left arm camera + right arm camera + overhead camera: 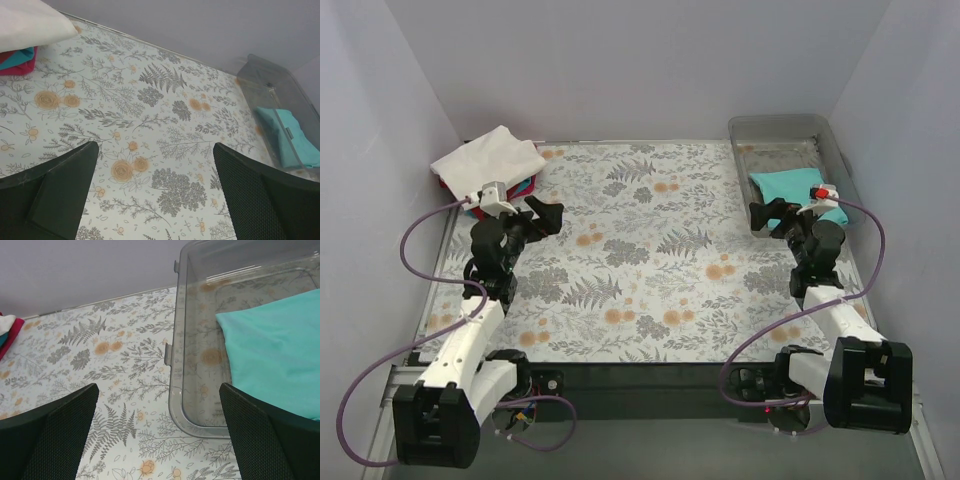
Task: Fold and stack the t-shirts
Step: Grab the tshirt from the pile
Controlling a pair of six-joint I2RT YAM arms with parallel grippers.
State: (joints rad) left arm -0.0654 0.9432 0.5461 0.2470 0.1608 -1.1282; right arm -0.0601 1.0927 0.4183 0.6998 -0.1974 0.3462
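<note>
A stack of folded t-shirts sits at the far left: a white shirt [488,156] on top, with teal [525,187] and red [442,184] edges under it. It also shows in the left wrist view, white [30,22] over teal and red [22,66]. A folded teal-turquoise shirt [790,187] lies in the clear grey tray [780,127] at the far right, also in the right wrist view [275,350]. My left gripper [548,217] is open and empty, just right of the stack. My right gripper [767,217] is open and empty at the tray's near left corner.
The floral tablecloth [650,250] covers the table. Grey walls close in the back and both sides. The tray's wall [176,360] stands between my right fingers in the right wrist view. Purple cables loop beside both arms.
</note>
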